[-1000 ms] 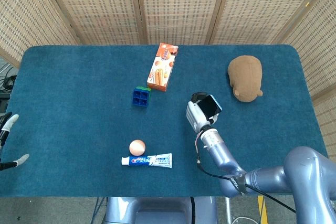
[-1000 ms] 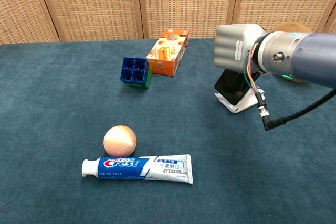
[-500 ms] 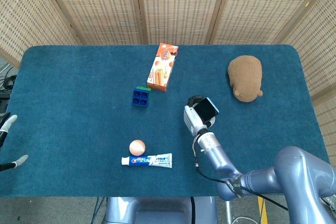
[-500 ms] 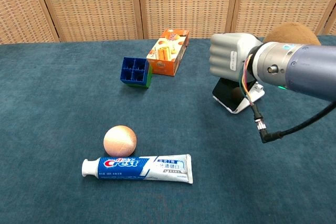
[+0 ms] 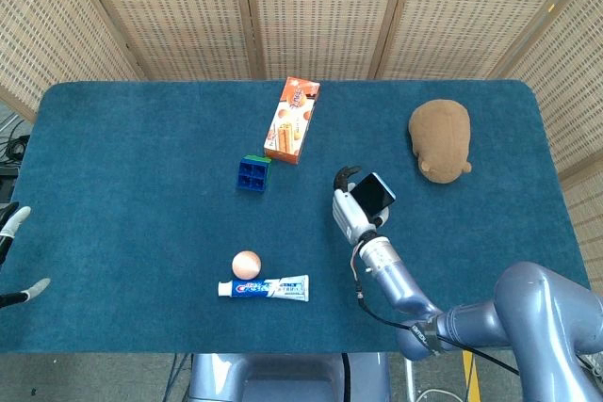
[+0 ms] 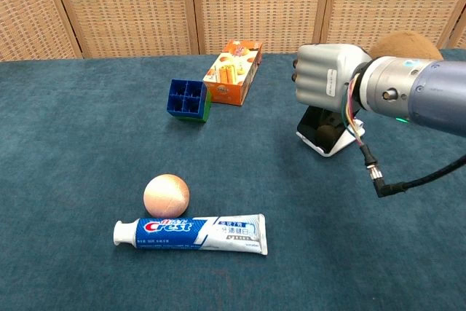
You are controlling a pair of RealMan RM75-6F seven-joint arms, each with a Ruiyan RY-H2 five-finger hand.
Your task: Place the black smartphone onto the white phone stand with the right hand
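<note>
Now r. hand (image 6: 325,78) releases phone (image 5: 374,192) on stand (image 6: 342,141); l. hand (image 5: 19,253) open.

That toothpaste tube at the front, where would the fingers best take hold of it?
Across the flat middle of the toothpaste tube, coming from above. It lies flat along the table's front, cap to the left, with its long sides clear; only the ball sits just behind it.

Taking the white phone stand (image 6: 336,143) as landmark: bare blue cloth lies open to its front and right. The biscuit box (image 5: 292,120) and blue block (image 5: 253,174) stand to its left, the brown plush (image 5: 441,138) behind-right, the toothpaste (image 6: 191,233) well forward-left.
</note>
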